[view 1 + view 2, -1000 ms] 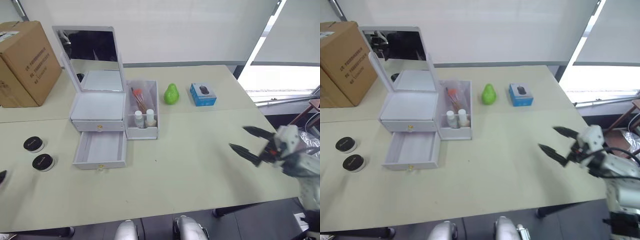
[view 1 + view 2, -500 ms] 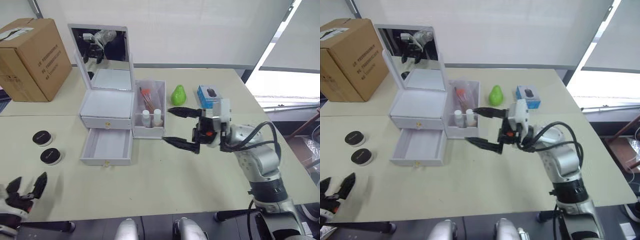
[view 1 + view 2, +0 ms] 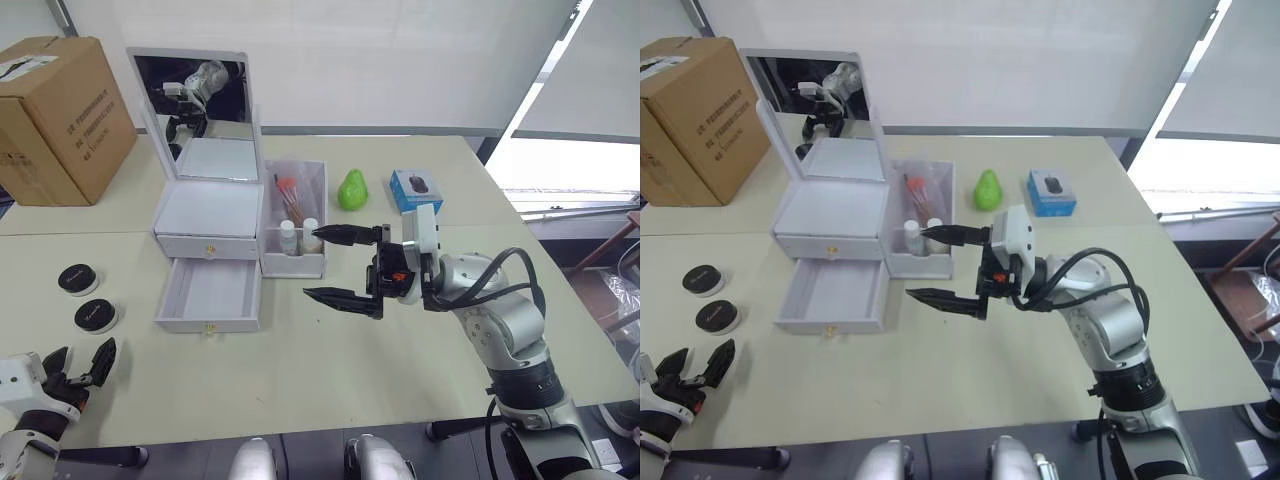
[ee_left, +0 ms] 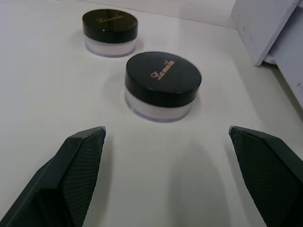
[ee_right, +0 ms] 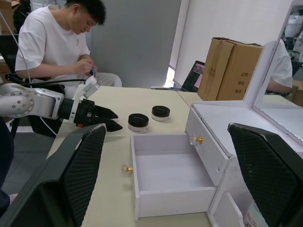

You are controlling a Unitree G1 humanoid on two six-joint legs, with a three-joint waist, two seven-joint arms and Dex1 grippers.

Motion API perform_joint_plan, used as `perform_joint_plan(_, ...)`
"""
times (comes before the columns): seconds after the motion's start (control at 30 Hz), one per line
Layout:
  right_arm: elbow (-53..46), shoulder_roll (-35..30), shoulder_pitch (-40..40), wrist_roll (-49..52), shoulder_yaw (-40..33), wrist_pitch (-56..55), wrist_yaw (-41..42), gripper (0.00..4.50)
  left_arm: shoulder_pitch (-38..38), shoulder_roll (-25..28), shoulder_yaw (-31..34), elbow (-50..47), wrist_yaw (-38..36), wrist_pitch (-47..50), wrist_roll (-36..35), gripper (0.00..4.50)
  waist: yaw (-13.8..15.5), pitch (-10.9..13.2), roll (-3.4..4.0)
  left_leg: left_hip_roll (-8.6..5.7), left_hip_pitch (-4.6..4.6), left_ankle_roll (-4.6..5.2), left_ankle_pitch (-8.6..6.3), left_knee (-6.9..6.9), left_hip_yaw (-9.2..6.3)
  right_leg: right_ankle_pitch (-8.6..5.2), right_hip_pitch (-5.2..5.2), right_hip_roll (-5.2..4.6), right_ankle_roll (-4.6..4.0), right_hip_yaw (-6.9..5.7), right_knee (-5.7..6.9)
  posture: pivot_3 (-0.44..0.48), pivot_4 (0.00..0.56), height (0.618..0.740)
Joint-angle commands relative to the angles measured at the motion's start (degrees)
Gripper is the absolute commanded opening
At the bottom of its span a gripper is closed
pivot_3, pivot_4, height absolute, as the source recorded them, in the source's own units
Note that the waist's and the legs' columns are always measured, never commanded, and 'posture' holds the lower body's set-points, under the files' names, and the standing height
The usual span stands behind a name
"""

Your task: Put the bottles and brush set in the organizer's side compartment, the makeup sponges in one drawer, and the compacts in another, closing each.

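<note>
Hovering wide open and empty, our left gripper (image 3: 78,360) faces two compacts (image 4: 162,83) on the table (image 3: 330,370). Our right gripper (image 3: 335,265), spread and empty, hangs beside the organizer (image 3: 205,215); its lower drawer (image 3: 207,295) lies open, bare. Beyond, bottles (image 3: 298,235) and brushes (image 3: 290,195) fill the side compartment.

Bright, even daylight — strongest from the window (image 3: 575,130) on the right, which is blown out white. Shadows on the table (image 3: 330,360) are soft. The left wrist view resolves its near fingertips (image 4: 75,156) — compacts (image 4: 163,85) stay sharp.
</note>
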Motion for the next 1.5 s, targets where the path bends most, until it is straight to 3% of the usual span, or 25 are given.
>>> perform_joint_plan(0.03,-2.46,-0.65,-0.21,0.14,-0.4,-1.0,0.95,4.5,-1.14,1.31,-0.01,0.5,0.04,-1.26,0.55,4.49,0.04,0.13,0.13,-0.01,-0.03,0.0,0.0,0.0,-0.04,0.0,0.05,-0.01,0.01,-0.02,-0.01,0.0,0.15,0.728)
perform_joint_plan(0.07,-2.53,-0.66,-0.17,0.14,-0.4,-0.93,1.01,4.5,-1.43,1.37,-0.29,0.57,0.08,-1.13,0.68,4.49,-0.58,0.27,0.4,-0.25,-0.47,0.01,0.0,0.0,-0.8,-0.02,0.72,-0.24,0.03,-0.56,-0.18,0.0,0.15,0.728)
perform_joint_plan(0.13,-2.52,-0.65,-0.21,0.1,-0.42,-0.56,0.66,4.5,-2.25,1.52,-0.94,0.81,0.29,-0.65,0.83,4.49,-1.5,0.35,0.67,-1.25,-0.57,0.02,0.02,0.02,-3.0,-0.49,1.91,-1.39,0.36,-2.8,-0.22,0.0,0.15,0.728)
perform_joint_plan(0.23,-2.49,-0.83,-0.19,0.28,-0.65,0.17,0.11,4.5,-3.03,1.89,-1.92,1.32,0.26,-0.12,1.1,4.49,-1.48,0.73,1.27,-3.29,-1.05,0.46,0.64,0.07,-6.76,-0.79,2.38,-2.31,0.96,-4.89,0.0,0.0,0.15,0.728)
perform_joint_plan(0.27,-2.44,-0.93,-0.17,0.23,-0.78,0.12,0.06,4.5,-3.25,2.0,-2.17,1.41,0.23,0.01,1.15,4.49,-1.01,0.84,1.44,-3.03,-1.05,0.3,0.75,0.3,-6.69,-0.8,1.94,-2.09,0.91,-4.81,0.03,0.0,0.15,0.728)
perform_joint_plan(0.63,-3.09,-1.79,0.76,0.06,-1.36,0.05,-0.66,4.5,-7.47,4.37,-5.53,2.83,0.43,2.22,2.55,4.49,-0.13,0.93,1.59,-2.81,-1.03,0.24,0.74,0.35,-6.31,-0.8,1.84,-1.97,0.73,-4.57,0.08,0.0,0.15,0.728)
perform_joint_plan(1.07,-3.96,-2.32,1.2,0.54,-1.34,0.41,-1.62,4.5,-18.34,11.4,-12.32,9.4,4.6,4.31,12.11,4.49,0.04,0.93,1.59,-2.65,-1.02,0.24,0.74,0.34,-5.96,-0.77,1.83,-1.97,0.76,-4.52,0.05,0.0,0.15,0.728)
perform_joint_plan(1.4,-4.15,-2.43,1.31,0.43,-1.18,0.51,-2.01,4.5,-21.85,9.96,-13.01,12.25,4.88,3.41,12.05,4.49,0.02,0.93,1.58,-2.43,-0.99,0.24,0.74,0.35,-5.79,-0.77,1.82,-1.83,0.74,-4.49,0.04,0.0,0.15,0.728)
perform_joint_plan(1.5,-4.16,-2.52,1.37,0.41,-1.19,0.64,-2.09,4.5,-22.12,9.73,-12.55,12.23,4.97,2.42,11.72,3.93,0.06,0.93,1.58,-2.42,-0.99,0.24,0.74,0.35,-5.77,-0.77,1.82,-1.83,0.74,-4.49,0.02,0.0,0.15,0.728)
